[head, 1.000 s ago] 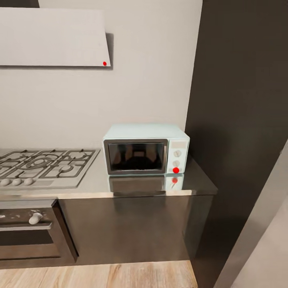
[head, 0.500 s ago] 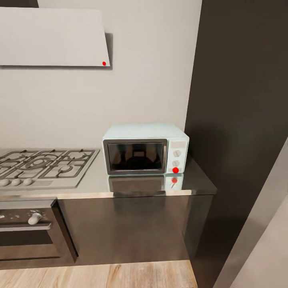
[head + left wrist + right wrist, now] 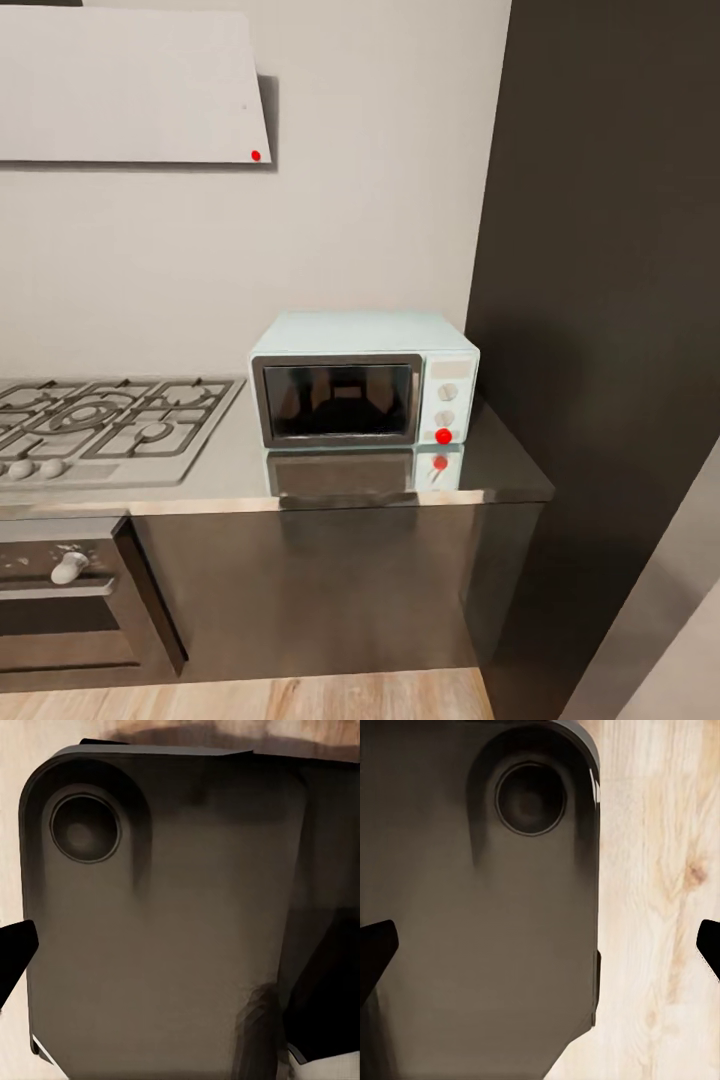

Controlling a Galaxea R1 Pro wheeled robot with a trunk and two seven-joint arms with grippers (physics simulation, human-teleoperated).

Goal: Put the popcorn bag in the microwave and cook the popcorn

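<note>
Camera moved closer; pale blue microwave point(image 3: 363, 380), door shut, red light lit

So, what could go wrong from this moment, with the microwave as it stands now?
1. The microwave has its door shut and a red light lit, and its window is too dark to show the inside; opening it too early may leave the popcorn uncooked.
2. It stands close to the front edge of the countertop, so a hard pull on the door might slide it forward.
3. The gas hob lies just beside it, where an arm may snag on the grates.
</note>
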